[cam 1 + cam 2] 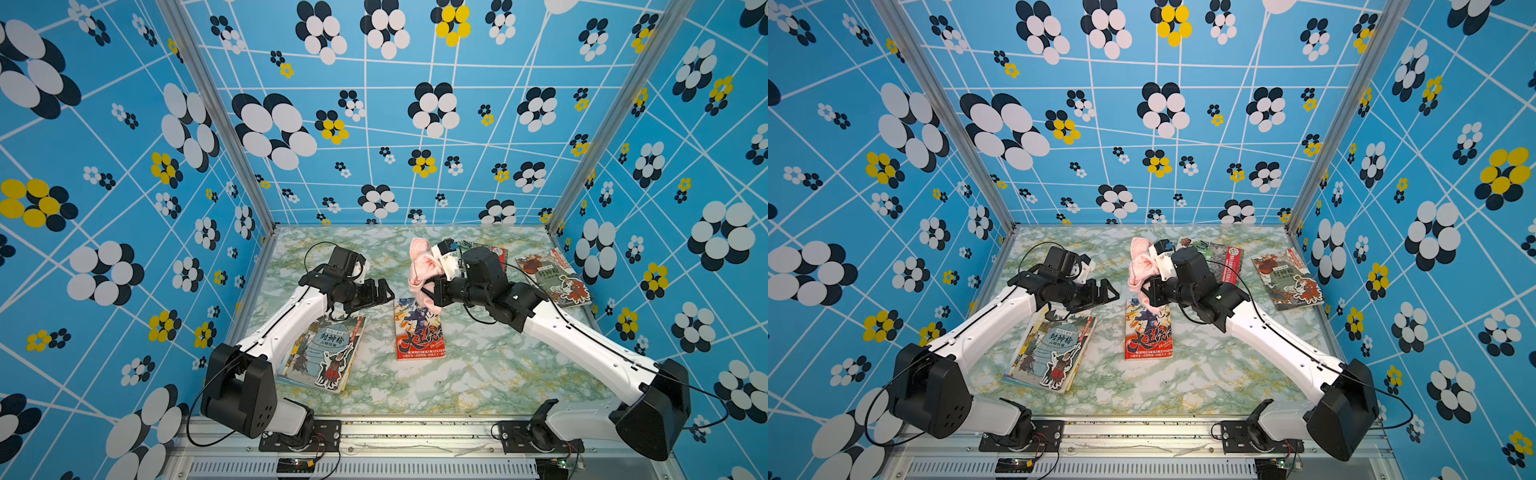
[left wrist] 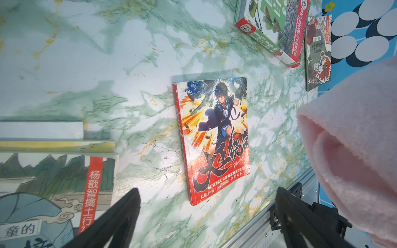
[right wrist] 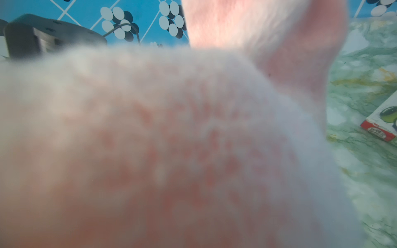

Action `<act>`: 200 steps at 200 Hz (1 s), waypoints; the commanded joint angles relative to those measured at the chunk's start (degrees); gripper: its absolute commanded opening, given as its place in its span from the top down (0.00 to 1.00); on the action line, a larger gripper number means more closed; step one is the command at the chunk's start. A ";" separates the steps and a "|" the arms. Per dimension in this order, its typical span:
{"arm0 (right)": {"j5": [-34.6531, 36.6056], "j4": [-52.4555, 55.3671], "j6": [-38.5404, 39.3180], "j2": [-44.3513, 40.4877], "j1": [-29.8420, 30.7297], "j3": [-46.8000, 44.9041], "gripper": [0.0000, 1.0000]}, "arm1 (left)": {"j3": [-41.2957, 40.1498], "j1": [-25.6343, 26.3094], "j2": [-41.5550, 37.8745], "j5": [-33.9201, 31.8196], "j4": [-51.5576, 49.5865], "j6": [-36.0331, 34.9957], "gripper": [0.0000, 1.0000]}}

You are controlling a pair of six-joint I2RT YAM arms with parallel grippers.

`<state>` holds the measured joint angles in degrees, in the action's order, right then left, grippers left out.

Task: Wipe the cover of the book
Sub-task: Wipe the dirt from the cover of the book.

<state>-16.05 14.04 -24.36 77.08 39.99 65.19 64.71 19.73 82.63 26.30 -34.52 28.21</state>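
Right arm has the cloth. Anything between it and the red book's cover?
Nothing visible. The pink cloth, gripped by the right gripper, hangs over the red book's far end; the cover lies bare. The open left gripper sits aside, toward the neighbouring book.

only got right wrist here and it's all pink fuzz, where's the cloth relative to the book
Observer: In both top views the pink cloth hangs from the right gripper, over the far end of the red book in the middle of the table.
Operator: is it on the cover yet
Observer: Seemingly not. The left wrist view shows the whole cover bare, with the cloth clear of it.
Operator: left arm in the way?
Observer: No. The left gripper is open and empty, held above the table just beside the red book's far corner.
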 commanded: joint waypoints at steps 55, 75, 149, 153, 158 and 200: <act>-9.22 -12.21 -9.56 14.32 0.24 -13.37 1.00 | 0.78 -1.67 -1.65 -1.61 -4.00 -7.68 0.01; -4.95 -6.36 -5.91 15.84 0.35 -13.21 1.00 | 0.77 -1.75 -2.02 -3.89 -4.67 -8.50 0.01; 0.57 -18.81 -9.30 31.02 -0.94 -13.50 1.00 | 0.61 -1.91 -3.35 -7.22 -5.04 -9.94 0.01; -0.33 -19.55 -9.64 32.71 -1.38 -11.98 1.00 | 0.63 -2.02 -3.33 -7.30 -5.07 -9.95 0.01; -1.79 -20.77 -10.29 34.42 -1.71 -10.14 1.00 | 0.60 -2.02 -3.38 -7.48 -5.03 -9.97 0.01; -10.31 -26.96 -15.60 38.08 -1.93 -7.38 1.00 | 0.02 -2.09 -3.91 -8.66 -5.13 -10.41 0.01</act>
<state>-24.34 -15.18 -36.34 112.71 38.30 60.90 65.91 18.20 80.42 19.27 -38.83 19.27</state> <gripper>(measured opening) 0.134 0.992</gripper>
